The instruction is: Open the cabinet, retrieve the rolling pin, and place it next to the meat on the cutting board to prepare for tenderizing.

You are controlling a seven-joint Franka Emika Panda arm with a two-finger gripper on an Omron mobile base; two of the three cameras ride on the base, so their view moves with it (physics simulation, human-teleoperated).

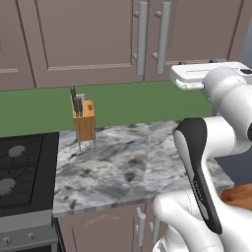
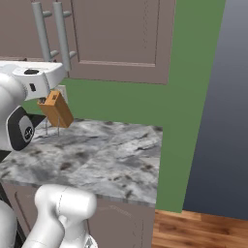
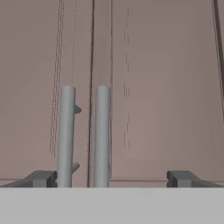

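cabinet (image 1: pixel 93 39): taupe wall unit above the counter, doors shut; two long vertical grey bar handles (image 3: pixel 66 135) side by side at the door seam
gripper (image 3: pixel 111 178): jaws wide apart, nothing between them; dark tips at bottom of hand view, left tip just beside the left bar, right tip well right of the right bar; faces the doors head-on, not touching either handle as far as i can tell
arm (image 1: pixel 216 142): white w/ dark joints, raised to wall-unit height, hand level near the handles in both base views
counter (image 1: pixel 123 167): grey marbled top under the cabinet, green wall (image 2: pixel 145 104) behind
knife block (image 1: pixel 83 120): orange-brown, upright at back of counter near the stove, dark knife grips sticking out the top
stove (image 1: pixel 22 172): black, left of counter in left base view
floor (image 2: pixel 193 230): wood, seen lower right in right base view
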